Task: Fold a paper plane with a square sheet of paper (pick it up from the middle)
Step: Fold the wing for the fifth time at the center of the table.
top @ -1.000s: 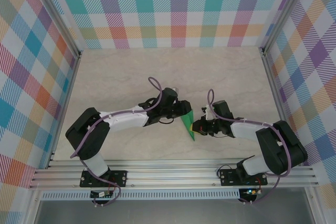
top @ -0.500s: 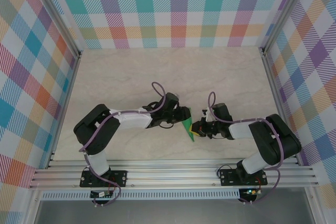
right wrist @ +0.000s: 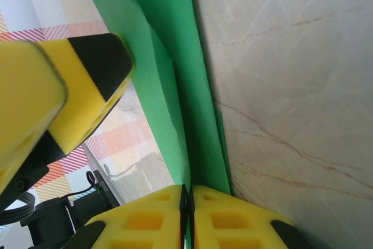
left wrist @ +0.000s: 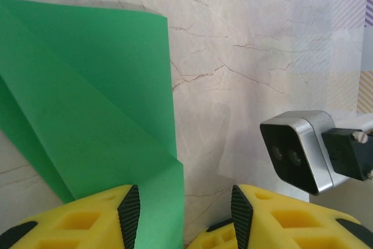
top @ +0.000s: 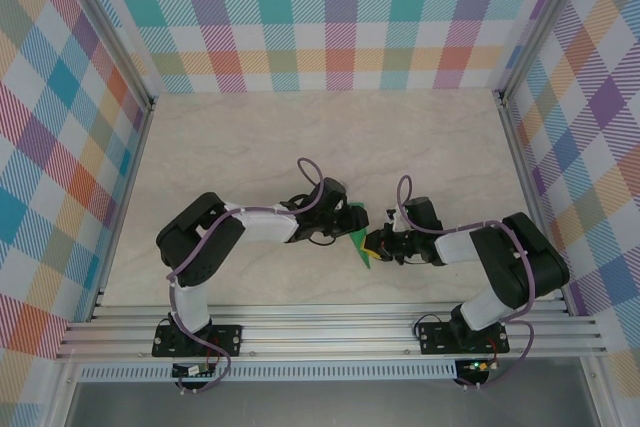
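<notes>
Between the two arms, touching the right hand [right wrist: 186,193], the folded green sheet of paper [right wrist: 175,86] sits low over the marbled surface [left wrist: 262,39]. The right hand is clenched on one edge of it, fingers pressed together. The left hand [left wrist: 183,205] is released, its jaws apart astride a flap. I judge the sheet light, limp and easily creased or torn, so it is best pinched gently beside a fold, where the doubled layers stiffen it.

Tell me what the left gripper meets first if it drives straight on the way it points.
Likely the bright green folded sheet of paper, lying between the open jaws of the left gripper; beyond, the marble table.
</notes>
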You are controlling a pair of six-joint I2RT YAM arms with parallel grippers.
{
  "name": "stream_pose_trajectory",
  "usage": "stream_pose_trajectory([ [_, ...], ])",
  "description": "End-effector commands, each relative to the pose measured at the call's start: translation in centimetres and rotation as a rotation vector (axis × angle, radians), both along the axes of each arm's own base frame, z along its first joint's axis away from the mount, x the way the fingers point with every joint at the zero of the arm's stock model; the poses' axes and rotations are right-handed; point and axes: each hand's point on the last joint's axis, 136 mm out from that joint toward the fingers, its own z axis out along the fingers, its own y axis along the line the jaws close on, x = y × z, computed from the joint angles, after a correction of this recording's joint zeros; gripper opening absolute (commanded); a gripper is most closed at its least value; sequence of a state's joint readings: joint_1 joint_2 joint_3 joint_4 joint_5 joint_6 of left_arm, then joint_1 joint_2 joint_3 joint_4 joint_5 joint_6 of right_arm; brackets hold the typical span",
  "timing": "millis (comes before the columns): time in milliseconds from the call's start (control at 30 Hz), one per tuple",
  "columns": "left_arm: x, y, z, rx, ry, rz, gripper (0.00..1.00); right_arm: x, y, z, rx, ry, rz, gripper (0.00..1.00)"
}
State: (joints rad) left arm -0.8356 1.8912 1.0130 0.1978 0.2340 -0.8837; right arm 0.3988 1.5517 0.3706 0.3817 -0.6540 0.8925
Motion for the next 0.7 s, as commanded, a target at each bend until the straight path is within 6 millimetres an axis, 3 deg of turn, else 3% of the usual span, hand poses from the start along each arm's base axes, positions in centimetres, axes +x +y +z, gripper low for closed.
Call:
stream_pose_trajectory([
  [0,0.4,-0.9,0.6,-0.013,-0.027,-0.023,0.48,-0.3,-0.3,0.1,-0.031,-0.012,0.023,0.13],
  [167,0.6,-0.8,-0.2,0.008,-0.020,-0.016,0.47,-0.3,-0.7,0.0,-0.064,-0.017,0.026,0.17],
  [367,0.6,-1.1,-0.2,0.007,-0.020,-0.027,0.47,-0.5,-1.6,0.1,-0.142,-0.041,0.039,0.30],
  [667,0.7,-1.4,-0.3,0.007,-0.016,-0.040,0.47,-0.7,-2.5,-0.1,-0.211,-0.049,0.053,0.36],
])
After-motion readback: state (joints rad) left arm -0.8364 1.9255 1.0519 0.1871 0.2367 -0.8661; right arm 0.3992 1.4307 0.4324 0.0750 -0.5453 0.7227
